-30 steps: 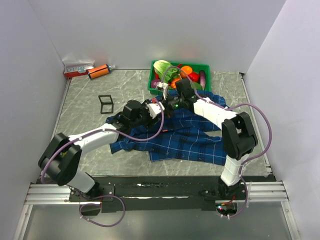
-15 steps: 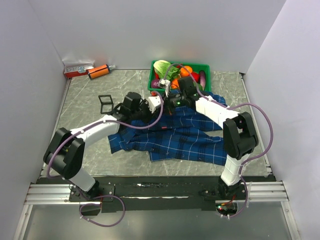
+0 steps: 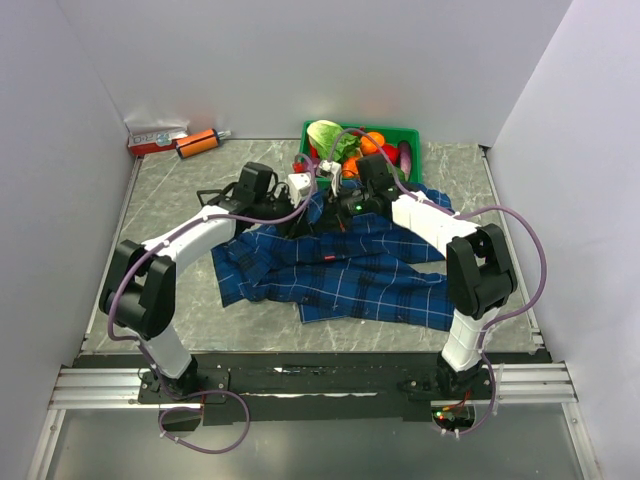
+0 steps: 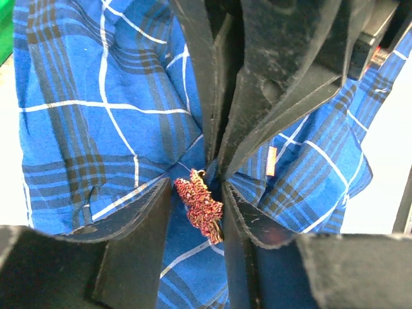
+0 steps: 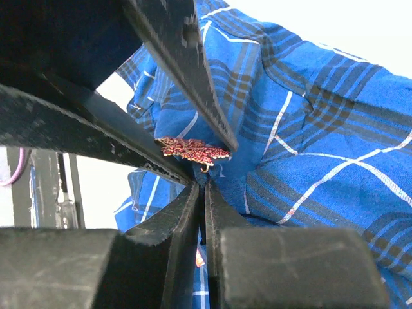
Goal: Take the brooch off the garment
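Observation:
The garment [image 3: 370,270], a dark blue plaid shirt, lies crumpled at mid table, and its red tag [image 3: 327,257] shows. The brooch [image 4: 201,206], a tiny gold and pinkish leaf, sits between the tips of my left gripper [image 4: 196,198], which is still part open around it and does not hold it yet. It also shows in the right wrist view [image 5: 193,149], just above my right gripper [image 5: 205,187], which is shut on a raised fold of the shirt [image 5: 309,129] right under the brooch. In the top view the left gripper [image 3: 314,200] and the right gripper [image 3: 336,208] meet tip to tip.
A green basket [image 3: 412,134] of toy vegetables stands just behind both grippers. An orange cylinder [image 3: 197,143] and a red and white box [image 3: 155,138] lie at the back left. Walls close in the table on three sides.
My left arm has swung toward the back of the table while its tip stayed at the shirt's upper edge. The fabric there has risen. The right arm has barely moved.

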Motion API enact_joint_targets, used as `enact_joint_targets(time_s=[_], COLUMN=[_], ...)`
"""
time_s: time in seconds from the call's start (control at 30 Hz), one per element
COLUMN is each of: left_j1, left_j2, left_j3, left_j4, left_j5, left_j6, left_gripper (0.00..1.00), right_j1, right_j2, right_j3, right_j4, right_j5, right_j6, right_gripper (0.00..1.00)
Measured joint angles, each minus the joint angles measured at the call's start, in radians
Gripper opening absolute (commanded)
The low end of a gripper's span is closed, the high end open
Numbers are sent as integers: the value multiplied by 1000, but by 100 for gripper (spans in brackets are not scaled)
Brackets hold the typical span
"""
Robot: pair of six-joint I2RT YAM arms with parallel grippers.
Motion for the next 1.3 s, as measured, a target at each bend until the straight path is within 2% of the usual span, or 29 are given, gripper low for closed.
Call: enact_joint_targets(time_s=[0.13, 0.37, 0.47, 0.53, 0.63, 0.67, 0.77, 0.87, 1.13, 1.3], left_j1=[13, 25, 27, 27, 28, 28, 28, 28, 25, 18], left_j2=[4, 7, 10, 11, 13, 13, 13, 13, -26, -27], left_j3=[18, 55, 55, 55, 55, 55, 55, 54, 12, -3], left_j4=[-17, -13, -16, -18, -18, -18, -19, -25, -40, -43], left_j5=[30, 82, 97, 100, 100, 100, 100, 99, 65, 9], left_j6=[-3, -26, -29, -29, -28, -28, -25, -25, -5, 12], left_gripper=[40, 21, 19, 20, 30, 39, 54, 59, 54, 41], right_j1=[-1, 0, 0, 0, 0, 0, 0, 0, 0, 0], right_j2=[0, 9, 12, 12, 12, 12, 12, 12, 16, 17], right_j3=[0, 0, 0, 0, 0, 0, 0, 0, 0, 0], right_j4=[-12, -29, -31, -31, -31, -31, -30, -29, -29, -29], right_j5=[0, -3, -3, -3, -3, -3, -4, -5, -6, -8], right_j6=[-2, -1, 0, 0, 3, 6, 14, 23, 37, 37], right_gripper=[15, 15, 16, 16, 15, 16, 16, 16, 16, 15])
